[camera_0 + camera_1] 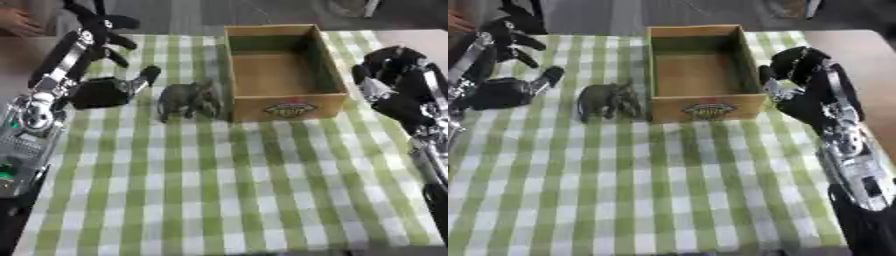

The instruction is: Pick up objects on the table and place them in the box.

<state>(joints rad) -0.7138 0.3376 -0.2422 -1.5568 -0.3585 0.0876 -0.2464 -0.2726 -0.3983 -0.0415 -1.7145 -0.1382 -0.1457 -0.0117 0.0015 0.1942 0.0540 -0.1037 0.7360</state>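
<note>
One toy elephant (188, 100) is what you have left on the checked tablecloth (227, 190), standing upright just left of the cardboard box (282, 75), which looks empty. In the left eye view, judge it a rigid, light figure with a smooth, possibly slippery hide; take it across the body, not by trunk or legs. Your left hand (109, 91) lies just left of it, fingers pointing toward it, holding nothing. In the right eye view, your right hand (802, 82) hovers beside the box's right wall, fingers curled, empty.
</note>
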